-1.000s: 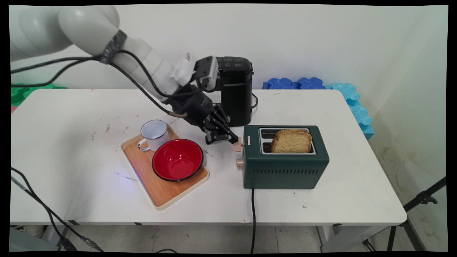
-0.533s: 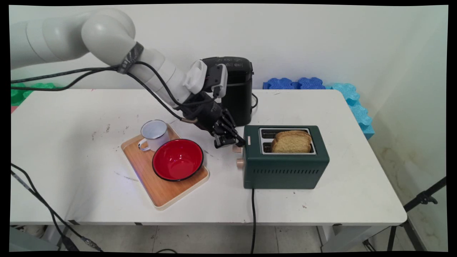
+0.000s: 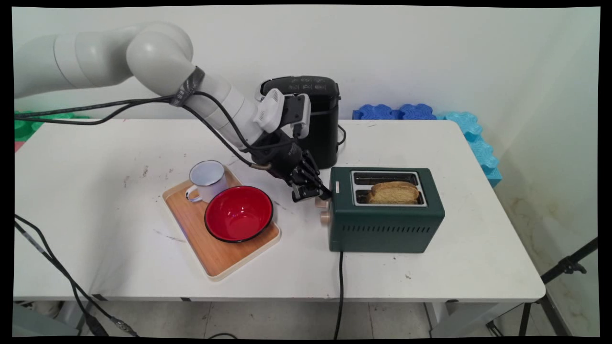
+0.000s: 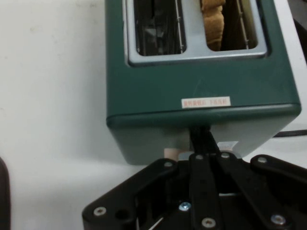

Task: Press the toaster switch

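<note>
1. Claw [image 3: 313,193] sits against the toaster's [image 3: 385,224] lever end; pinched together, I think.
2. Main view shows bowl [image 3: 238,213], mug [image 3: 206,180], tray [image 3: 217,255].
3. Hand view shows bread [image 4: 213,24] sunk in one slot.

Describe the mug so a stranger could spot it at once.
Left of the dark green two-slot toaster lies a wooden tray. On its far corner stands the small white enamel mug, beside a red bowl; it alone has a handle.
</note>
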Robot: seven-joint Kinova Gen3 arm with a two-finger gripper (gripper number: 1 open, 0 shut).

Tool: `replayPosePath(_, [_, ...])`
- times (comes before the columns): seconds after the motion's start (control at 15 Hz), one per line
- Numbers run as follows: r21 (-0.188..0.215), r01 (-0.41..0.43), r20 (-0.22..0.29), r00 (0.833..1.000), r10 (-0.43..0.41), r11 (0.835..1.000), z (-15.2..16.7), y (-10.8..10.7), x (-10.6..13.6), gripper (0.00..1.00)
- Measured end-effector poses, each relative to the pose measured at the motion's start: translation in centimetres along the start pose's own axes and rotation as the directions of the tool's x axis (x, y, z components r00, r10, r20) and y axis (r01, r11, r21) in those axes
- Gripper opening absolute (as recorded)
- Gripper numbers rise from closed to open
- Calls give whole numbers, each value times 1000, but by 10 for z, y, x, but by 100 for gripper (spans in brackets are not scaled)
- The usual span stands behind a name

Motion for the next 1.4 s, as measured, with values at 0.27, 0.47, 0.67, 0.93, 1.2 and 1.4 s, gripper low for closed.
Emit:
replayPosePath(0.27, [-1,0,4,1000,0,1000,6,-1,-2,0])
replayPosePath(0.47, [-2,0,9,1000,0,1000,10,-2,-5,0])
replayPosePath(0.67, [-5,0,14,1000,0,1000,14,-3,-8,0])
replayPosePath(0.93, [-6,2,18,1000,-2,1000,16,-3,-10,0])
replayPosePath(1.2, [-8,5,25,1000,-4,1000,16,-3,-12,0])
replayPosePath(1.4, [-10,6,30,1000,-6,1000,15,-2,-15,0])
